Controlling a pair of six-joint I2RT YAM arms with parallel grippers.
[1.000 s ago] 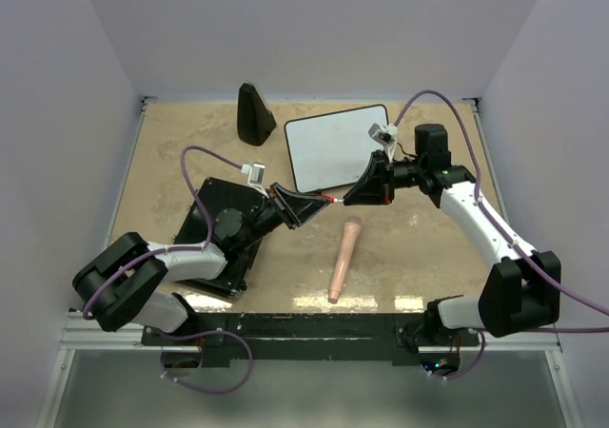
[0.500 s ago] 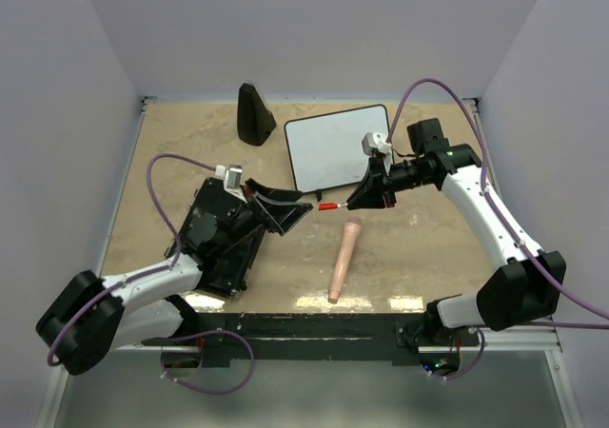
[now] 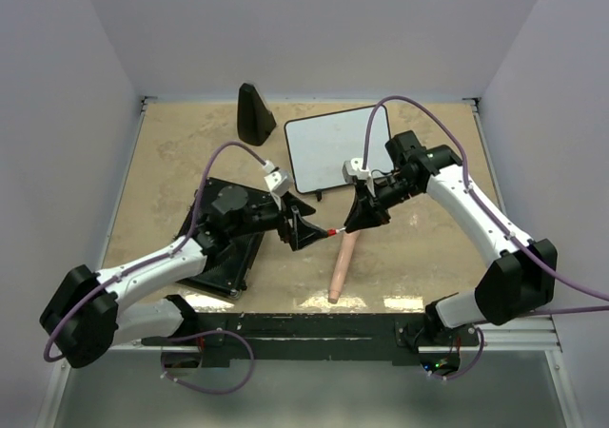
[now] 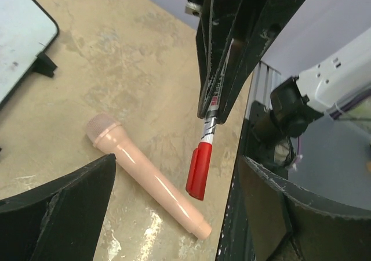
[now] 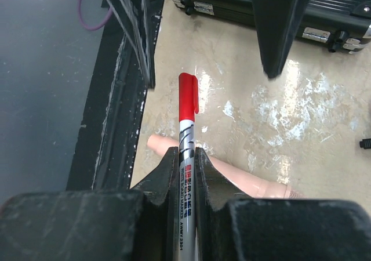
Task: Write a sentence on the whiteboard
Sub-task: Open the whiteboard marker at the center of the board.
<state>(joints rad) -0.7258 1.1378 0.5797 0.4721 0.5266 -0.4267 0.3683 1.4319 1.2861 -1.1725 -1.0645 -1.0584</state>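
My top camera looks down on the red-capped marker point(image 3: 332, 229) from high behind. Both wrist cameras face it closely, from opposite ends.

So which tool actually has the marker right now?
The right tool, shut on the barrel of the red-capped marker. The left tool stands open facing its cap, gripping nothing.

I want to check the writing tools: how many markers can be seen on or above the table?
1. The red-capped marker is clamped in the right gripper, its cap at the mouth of the open left gripper. Another could lie hidden beneath them.
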